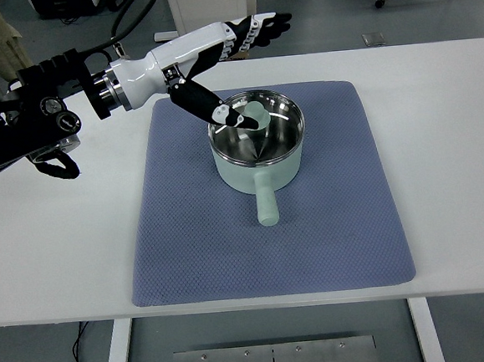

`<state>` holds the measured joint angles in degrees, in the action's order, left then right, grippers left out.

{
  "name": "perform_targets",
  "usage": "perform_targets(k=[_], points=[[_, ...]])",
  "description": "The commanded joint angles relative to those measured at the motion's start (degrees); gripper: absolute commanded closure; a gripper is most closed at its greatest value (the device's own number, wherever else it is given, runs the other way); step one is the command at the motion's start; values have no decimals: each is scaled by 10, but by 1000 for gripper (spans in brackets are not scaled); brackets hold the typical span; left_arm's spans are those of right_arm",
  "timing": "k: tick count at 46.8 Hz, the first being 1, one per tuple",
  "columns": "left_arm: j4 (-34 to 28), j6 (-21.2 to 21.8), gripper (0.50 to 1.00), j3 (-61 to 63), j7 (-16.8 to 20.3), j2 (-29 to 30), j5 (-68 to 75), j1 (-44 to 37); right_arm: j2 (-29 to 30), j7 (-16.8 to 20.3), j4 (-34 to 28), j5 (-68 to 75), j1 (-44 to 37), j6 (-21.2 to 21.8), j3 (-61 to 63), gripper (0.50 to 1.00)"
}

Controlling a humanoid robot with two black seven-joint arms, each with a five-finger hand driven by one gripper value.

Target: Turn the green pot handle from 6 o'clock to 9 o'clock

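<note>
Spanning nearly the whole view, the white table carries a blue-grey quilted mat, and on the mat's upper middle stands the green pot, steel-lined inside and with a pale green round thing showing within its rim. Its handle points straight toward the robot's side — the six o'clock position — with its long axis running up and down the picture, so the turn to nine o'clock is not yet begun. The left hand comes in from the picture's left edge and reaches over the far left of the pot: its four fingers are stretched out flat beyond the rim, holding nothing, while the dark thumb angles down over the pot's left rim — whether it touches the steel I cannot tell. The handle lies well apart from these fingers, on the opposite, near side of the pot body. The right arm does not show, so the left hand is the only one placed to work, and it would likely have to swing round toward the handle or push the rim. Beyond the table lie a grey floor and furniture legs.
</note>
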<state>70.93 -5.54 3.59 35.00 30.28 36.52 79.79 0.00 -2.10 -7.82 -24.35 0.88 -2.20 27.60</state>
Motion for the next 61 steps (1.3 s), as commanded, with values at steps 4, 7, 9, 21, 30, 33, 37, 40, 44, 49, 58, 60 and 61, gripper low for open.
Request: perform_targets(k=[4, 7, 9, 21, 30, 33, 37, 40, 44, 49, 58, 60, 61], points=[[6, 0, 500, 2, 0, -2, 5, 26, 0, 0, 0, 0, 0, 0, 0, 500], [11, -5, 500, 2, 0, -1, 4, 35, 0, 0, 0, 0, 0, 0, 0, 500], [12, -17, 500, 2, 0, -1, 4, 41, 0, 0, 0, 0, 0, 0, 0, 500], [9, -96, 500, 0, 0, -5, 12, 53, 0, 0, 0, 0, 0, 0, 0, 500], [10, -167, 500, 1, 0, -5, 6, 69, 0, 0, 0, 0, 0, 0, 0, 500], [11, -170, 500, 4, 0, -6, 7, 73, 0, 0, 0, 0, 0, 0, 0, 500], [12, -173, 500, 16, 0, -6, 15, 84, 0, 0, 0, 0, 0, 0, 0, 500], [12, -173, 500, 41, 0, -11, 30, 100, 0, 0, 0, 0, 0, 0, 0, 500], [12, -173, 500, 72, 0, -25, 62, 120, 0, 0, 0, 0, 0, 0, 0, 500], [12, -172, 500, 107, 0, -37, 86, 135, 0, 0, 0, 0, 0, 0, 0, 500], [11, -173, 500, 213, 0, -57, 86, 192, 0, 0, 0, 0, 0, 0, 0, 500], [10, -172, 500, 229, 0, -68, 78, 196, 0, 0, 0, 0, 0, 0, 0, 500], [9, -171, 500, 233, 0, -72, 74, 197, 0, 0, 0, 0, 0, 0, 0, 500]])
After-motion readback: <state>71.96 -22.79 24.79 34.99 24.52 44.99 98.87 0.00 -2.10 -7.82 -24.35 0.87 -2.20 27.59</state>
